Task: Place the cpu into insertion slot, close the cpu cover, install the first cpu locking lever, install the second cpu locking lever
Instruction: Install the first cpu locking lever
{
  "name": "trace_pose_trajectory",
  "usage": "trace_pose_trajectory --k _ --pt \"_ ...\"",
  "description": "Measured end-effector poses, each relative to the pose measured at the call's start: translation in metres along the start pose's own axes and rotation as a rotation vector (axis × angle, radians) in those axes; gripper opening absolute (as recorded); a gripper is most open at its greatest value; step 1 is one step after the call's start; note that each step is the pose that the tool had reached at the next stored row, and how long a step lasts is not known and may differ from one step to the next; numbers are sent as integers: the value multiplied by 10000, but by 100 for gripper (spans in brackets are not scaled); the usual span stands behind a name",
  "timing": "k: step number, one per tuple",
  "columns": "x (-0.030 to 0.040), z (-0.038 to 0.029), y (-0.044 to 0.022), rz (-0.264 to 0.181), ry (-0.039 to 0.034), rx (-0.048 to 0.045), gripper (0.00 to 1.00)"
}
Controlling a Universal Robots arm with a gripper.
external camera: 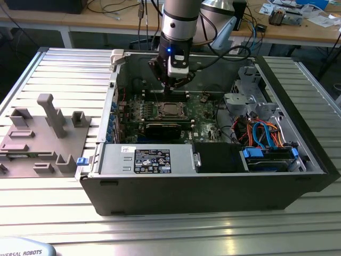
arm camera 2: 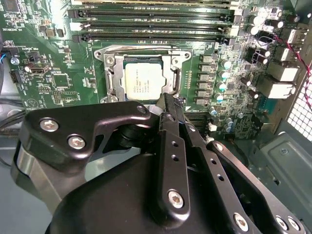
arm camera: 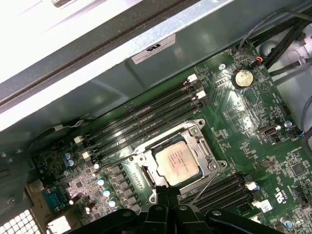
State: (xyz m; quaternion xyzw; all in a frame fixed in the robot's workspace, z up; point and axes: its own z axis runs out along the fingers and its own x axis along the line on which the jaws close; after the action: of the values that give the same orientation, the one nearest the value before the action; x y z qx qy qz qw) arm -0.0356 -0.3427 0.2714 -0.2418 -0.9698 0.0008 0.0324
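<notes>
1. A robot arm reaches down into an open computer case (external camera: 298, 176) lying on a ribbed metal bench (external camera: 64, 69), its hand (external camera: 171, 86) poised over the far edge of the green circuit board (external camera: 205, 125).
2. The hand's fingers (arm camera 2: 168, 109) appear clenched together into a narrow point, grasping nothing; in the second wrist view their tip sits just beside the socket's near edge.
3. The cpu (arm camera 2: 142, 81) lies silvery face up in the insertion slot (arm camera 2: 171, 68) in the middle of the board, seen in both wrist views (arm camera: 176, 161) and as a pale square in the exterior view (external camera: 170, 110).
4. The cpu cover (arm camera: 199, 140), a thin silvery frame with a square window, lies down flat around the chip, its window leaving the metal face bare.
5. A thin wire lever (arm camera: 204, 184) slants up from the socket's side toward the hand in the first wrist view; whether it is latched cannot be told.
6. Long black memory slots (arm camera: 146, 124) run alongside the socket.
7. On the bench to the exterior view's left of the case stands a grey moulded fixture tray (external camera: 37, 138).
8. Inside the case, orange and blue cables (external camera: 264, 133) bunch at the exterior view's right, near a labelled power supply box (external camera: 152, 160).
</notes>
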Motion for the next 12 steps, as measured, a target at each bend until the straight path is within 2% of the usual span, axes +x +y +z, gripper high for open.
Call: trace_pose_trajectory --k 12 --pt "0 0 0 -234 -4 15 11"
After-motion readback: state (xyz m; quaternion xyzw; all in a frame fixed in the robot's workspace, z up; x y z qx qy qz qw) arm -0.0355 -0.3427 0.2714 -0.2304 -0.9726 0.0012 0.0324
